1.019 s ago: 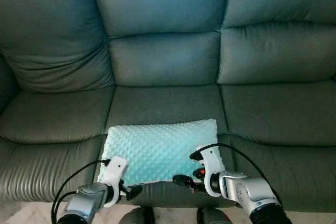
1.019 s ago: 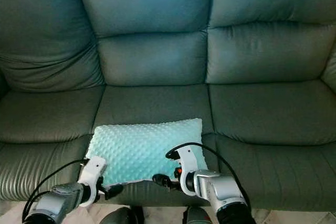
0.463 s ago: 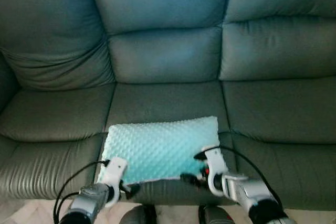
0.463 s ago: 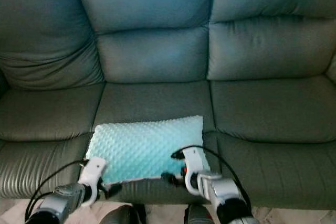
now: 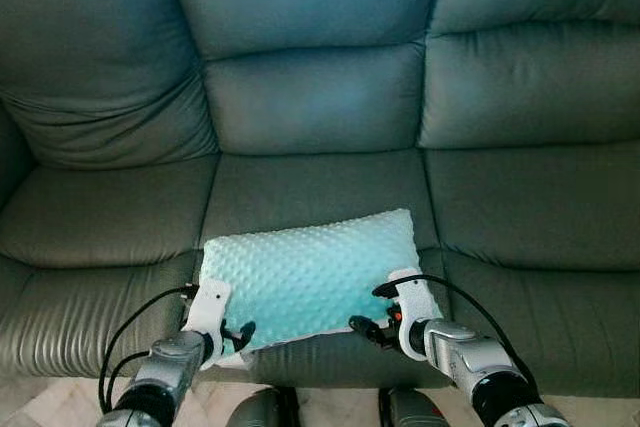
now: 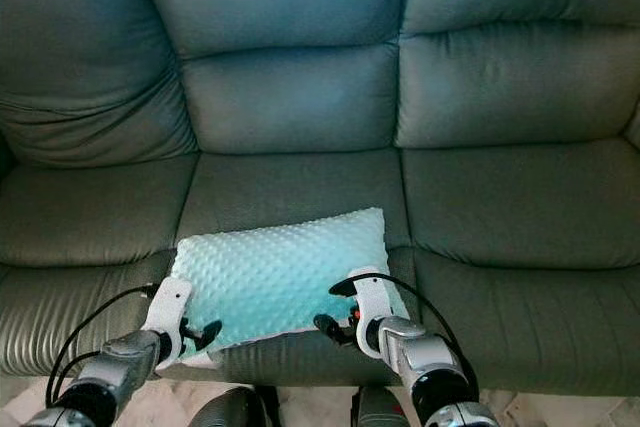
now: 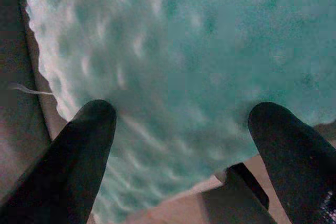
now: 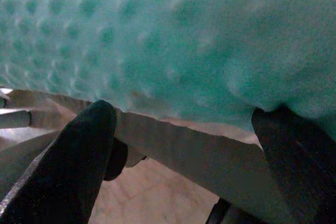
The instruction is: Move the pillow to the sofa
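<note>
A mint-green dimpled pillow [image 5: 305, 272] lies on the middle seat of the dark grey leather sofa [image 5: 310, 192], at the seat's front edge and slightly askew. My left gripper [image 5: 238, 332] is at the pillow's near left corner, open, its black fingers [image 7: 89, 129] spread either side of the dimpled cover [image 7: 199, 66]. My right gripper [image 5: 360, 327] is at the near right corner, also open, with the pillow's edge [image 8: 157, 35] just beyond its fingers [image 8: 79, 150].
The sofa's left seat [image 5: 90, 217] and right seat [image 5: 540, 207] lie bare, with tall back cushions [image 5: 310, 97] behind. Pale floor [image 5: 60, 402] shows under the sofa front, and my dark legs [image 5: 265, 412] stand close to it.
The view has shifted a little. Both grippers have come closer to the pillow's near corners, and the pillow now sits slightly turned, its right end farther back.
</note>
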Tool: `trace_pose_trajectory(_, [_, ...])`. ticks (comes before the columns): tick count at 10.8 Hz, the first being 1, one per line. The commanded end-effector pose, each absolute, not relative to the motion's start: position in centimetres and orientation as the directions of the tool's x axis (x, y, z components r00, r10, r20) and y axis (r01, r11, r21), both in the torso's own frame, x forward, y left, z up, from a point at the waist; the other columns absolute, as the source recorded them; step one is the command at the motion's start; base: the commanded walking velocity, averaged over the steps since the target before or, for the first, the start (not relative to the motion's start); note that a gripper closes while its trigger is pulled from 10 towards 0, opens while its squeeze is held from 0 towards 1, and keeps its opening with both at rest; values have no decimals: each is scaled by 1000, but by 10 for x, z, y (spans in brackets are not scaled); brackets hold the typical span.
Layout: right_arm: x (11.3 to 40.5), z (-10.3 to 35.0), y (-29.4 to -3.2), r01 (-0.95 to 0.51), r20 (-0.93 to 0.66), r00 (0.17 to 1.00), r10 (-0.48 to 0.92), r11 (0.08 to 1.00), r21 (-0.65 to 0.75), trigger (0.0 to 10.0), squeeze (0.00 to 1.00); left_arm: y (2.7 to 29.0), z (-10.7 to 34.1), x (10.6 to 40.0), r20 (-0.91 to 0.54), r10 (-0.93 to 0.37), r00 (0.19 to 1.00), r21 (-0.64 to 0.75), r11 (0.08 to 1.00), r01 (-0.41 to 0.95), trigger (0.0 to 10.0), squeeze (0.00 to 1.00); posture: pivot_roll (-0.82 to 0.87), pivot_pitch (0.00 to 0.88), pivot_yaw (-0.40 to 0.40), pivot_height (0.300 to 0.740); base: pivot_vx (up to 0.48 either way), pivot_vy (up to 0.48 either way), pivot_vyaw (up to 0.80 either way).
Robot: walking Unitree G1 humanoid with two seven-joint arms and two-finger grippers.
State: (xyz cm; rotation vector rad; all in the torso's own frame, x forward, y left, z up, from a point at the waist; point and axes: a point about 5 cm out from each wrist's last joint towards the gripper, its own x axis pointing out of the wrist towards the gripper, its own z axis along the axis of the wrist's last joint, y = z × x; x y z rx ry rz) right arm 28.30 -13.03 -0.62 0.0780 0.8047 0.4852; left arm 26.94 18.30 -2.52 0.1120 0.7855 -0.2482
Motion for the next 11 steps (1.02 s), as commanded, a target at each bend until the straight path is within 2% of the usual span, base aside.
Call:
trace_pose_trajectory(1, [278, -12, -128, -384, -684, 578, 445, 888, 254, 10000, 0, 188, -33, 261, -736, -151, 660, 10, 972, 234, 10000, 0, -220, 304, 129, 740, 0, 0, 0])
trace_pose_trajectory(3, [279, -11, -124, -393, -672, 587, 451, 885, 251, 10000, 0, 177, -31, 267, -730, -150, 667, -1, 976, 219, 10000, 0, -224, 301, 129, 740, 0, 0, 0])
trace_pose_trajectory(11, [289, -4, -120, -375, -626, 664, 408, 907, 194, 10000, 0, 166, -16, 289, -674, -92, 733, 45, 985, 165, 10000, 0, -230, 307, 136, 740, 0, 0, 0])
